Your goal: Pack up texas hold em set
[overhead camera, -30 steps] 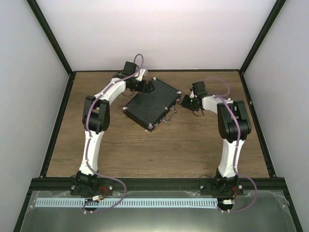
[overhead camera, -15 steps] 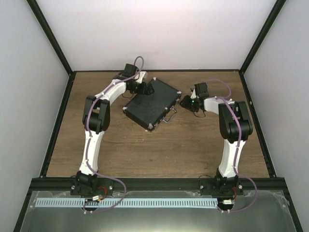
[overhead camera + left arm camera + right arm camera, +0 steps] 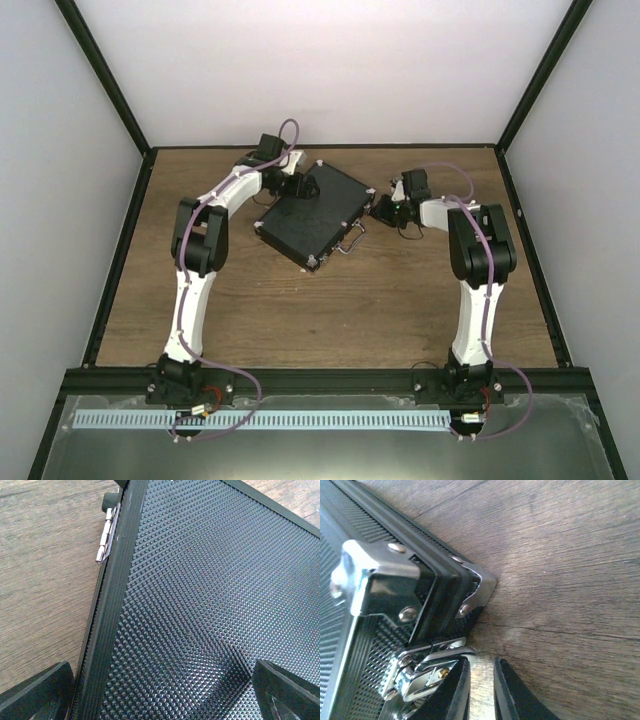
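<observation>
The black briefcase (image 3: 312,218) lies shut on the table, its silver handle (image 3: 352,240) toward the front right. My left gripper (image 3: 306,186) hangs low over the far left part of the lid. In the left wrist view it (image 3: 165,695) is open wide over the dimpled lid (image 3: 210,590), one finger past the lid's edge. My right gripper (image 3: 379,207) is at the case's right corner. In the right wrist view it (image 3: 482,690) is almost shut and empty, its left finger (image 3: 451,690) against a silver latch (image 3: 427,667). Cards, chips and buttons are not in view.
A silver hinge (image 3: 106,532) sits on the case's edge over the wooden table (image 3: 45,580). A silver corner cap (image 3: 477,592) is fixed to the case. Black frame rails (image 3: 320,147) and white walls bound the table.
My right gripper has crept a little left, toward the case's corner. My left gripper has shifted slightly over the lid. The case has not moved.
</observation>
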`<state>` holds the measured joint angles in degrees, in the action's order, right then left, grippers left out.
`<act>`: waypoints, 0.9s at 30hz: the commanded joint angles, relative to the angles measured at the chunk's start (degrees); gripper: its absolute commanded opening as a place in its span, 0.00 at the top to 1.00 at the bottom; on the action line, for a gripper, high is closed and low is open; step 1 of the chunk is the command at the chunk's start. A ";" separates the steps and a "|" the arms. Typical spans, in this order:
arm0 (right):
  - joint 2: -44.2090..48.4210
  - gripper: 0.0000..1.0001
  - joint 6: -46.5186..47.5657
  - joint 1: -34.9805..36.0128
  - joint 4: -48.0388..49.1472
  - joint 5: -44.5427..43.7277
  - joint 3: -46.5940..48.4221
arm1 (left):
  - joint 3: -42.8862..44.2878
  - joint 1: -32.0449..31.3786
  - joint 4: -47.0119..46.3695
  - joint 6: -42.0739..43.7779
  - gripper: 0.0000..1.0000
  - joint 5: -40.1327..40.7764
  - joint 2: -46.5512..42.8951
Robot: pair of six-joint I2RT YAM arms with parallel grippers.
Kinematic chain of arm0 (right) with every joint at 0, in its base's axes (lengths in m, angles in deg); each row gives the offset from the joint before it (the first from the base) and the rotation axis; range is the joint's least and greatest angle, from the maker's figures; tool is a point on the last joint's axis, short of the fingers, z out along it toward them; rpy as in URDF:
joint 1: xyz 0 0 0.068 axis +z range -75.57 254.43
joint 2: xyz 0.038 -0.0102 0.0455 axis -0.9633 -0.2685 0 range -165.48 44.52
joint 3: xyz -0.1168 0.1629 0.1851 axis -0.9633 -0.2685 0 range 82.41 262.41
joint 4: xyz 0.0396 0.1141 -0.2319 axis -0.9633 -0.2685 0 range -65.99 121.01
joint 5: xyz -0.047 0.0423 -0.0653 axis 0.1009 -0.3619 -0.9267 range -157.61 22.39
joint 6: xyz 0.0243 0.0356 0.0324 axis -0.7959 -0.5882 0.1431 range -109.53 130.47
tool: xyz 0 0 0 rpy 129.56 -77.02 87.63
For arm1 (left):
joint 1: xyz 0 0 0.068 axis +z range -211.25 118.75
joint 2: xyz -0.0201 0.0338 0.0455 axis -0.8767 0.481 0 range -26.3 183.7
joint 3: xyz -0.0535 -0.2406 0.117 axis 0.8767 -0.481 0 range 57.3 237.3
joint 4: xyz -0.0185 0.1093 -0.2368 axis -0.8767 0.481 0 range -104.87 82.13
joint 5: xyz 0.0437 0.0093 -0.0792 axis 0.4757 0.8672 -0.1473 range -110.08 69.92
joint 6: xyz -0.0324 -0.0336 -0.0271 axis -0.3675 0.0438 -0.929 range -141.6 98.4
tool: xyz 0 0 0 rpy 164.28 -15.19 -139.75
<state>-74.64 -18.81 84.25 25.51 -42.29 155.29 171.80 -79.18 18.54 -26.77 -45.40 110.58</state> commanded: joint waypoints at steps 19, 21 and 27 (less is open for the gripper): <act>19.50 0.35 7.98 -4.75 0.77 -13.02 -14.38 | -41.62 8.52 -31.61 -10.17 0.00 12.25 -34.87; 23.86 0.27 8.77 -7.61 2.45 -13.95 -18.51 | -49.90 13.25 -36.81 -12.56 0.00 13.38 -40.83; 35.35 0.15 11.92 -12.63 12.50 -19.32 -29.87 | -73.91 24.27 -47.40 -14.24 0.00 28.96 -57.96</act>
<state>-44.65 -10.55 73.10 30.67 -55.54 131.07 108.96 -57.37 -20.11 -38.90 -28.59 59.65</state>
